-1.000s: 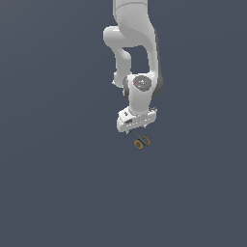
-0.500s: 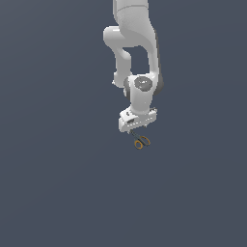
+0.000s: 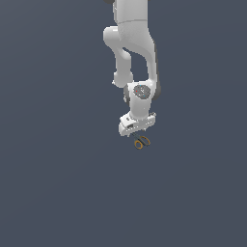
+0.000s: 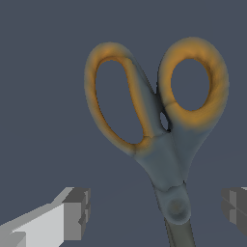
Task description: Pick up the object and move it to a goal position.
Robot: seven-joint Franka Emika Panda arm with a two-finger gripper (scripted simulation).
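Note:
The object is a tiny pair of scissors (image 3: 142,142) with two orange ring handles, lying on the dark grey floor just below the white hand in the exterior view. In the wrist view the scissors (image 4: 164,144) fill the picture: both orange rings, the grey neck and the pivot show, and the blades run out of frame. My gripper (image 4: 157,210) is open. One finger (image 4: 77,214) and the other (image 4: 236,207) stand on either side of the pivot, with a gap between each and the scissors. In the exterior view the gripper (image 3: 139,134) hangs straight down over the scissors.
The white arm (image 3: 132,53) comes down from the top of the exterior view. A plain dark grey floor (image 3: 58,183) lies all around. No goal marker shows.
The hand has come down slightly toward the scissors. The scissors have not moved.

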